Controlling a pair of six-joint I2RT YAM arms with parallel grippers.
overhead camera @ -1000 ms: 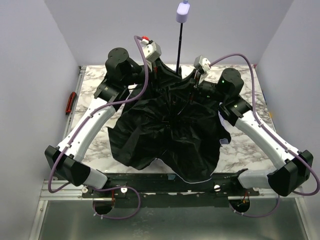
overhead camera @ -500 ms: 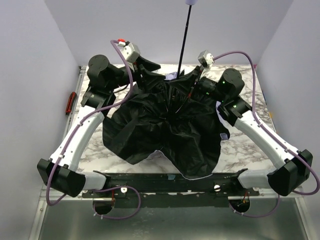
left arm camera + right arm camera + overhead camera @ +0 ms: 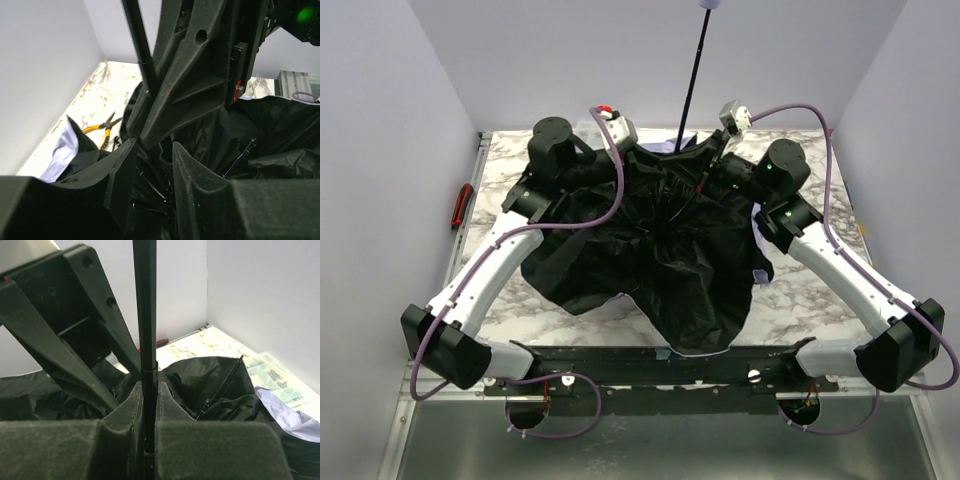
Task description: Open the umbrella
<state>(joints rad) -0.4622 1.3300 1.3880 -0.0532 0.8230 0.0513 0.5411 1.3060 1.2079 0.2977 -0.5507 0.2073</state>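
umbrella (image 3: 660,260) on table (image 3: 790,300), pliers (image 3: 106,131) beside it

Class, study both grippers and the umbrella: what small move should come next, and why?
Probably close the left gripper near the shaft's base. Its jaws stand apart, the right gripper clamps the thin black umbrella shaft, and the black canopy lies slack.

No text, label, brand or number can be read in any view. The umbrella (image 3: 650,250) shows no legible print.
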